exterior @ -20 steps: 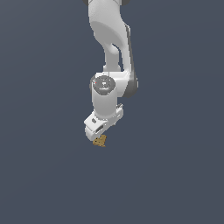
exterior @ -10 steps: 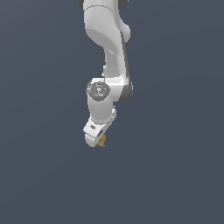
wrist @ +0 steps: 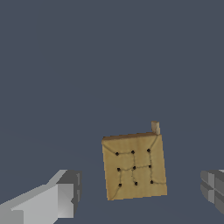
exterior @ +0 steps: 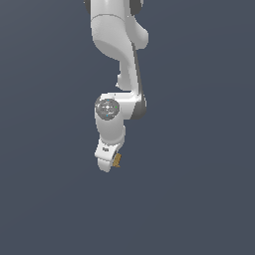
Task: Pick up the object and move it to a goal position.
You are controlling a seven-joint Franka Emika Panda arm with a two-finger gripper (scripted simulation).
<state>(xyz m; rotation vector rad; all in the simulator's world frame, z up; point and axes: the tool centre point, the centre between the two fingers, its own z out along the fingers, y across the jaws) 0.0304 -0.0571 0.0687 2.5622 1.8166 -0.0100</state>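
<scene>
The object is a tiny tan-brown square block (wrist: 133,166) with several dark dots and a small peg at one corner. In the wrist view it lies flat between my two fingers, with a clear gap on each side. One grey finger (wrist: 65,192) and the other finger (wrist: 213,187) stand wide apart. My white gripper (exterior: 110,162) is open and hangs low over the block (exterior: 117,160), which peeks out at its tip on the exterior view's right. Most of the block is hidden by the hand there.
A plain dark grey-blue surface (exterior: 199,199) fills both views. The white arm (exterior: 119,45) comes down from the top of the exterior view. No other objects and no goal marker show.
The hand has come down a little and shifted toward the exterior view's left, the arm leaning more over it. The block has stayed in about the same place.
</scene>
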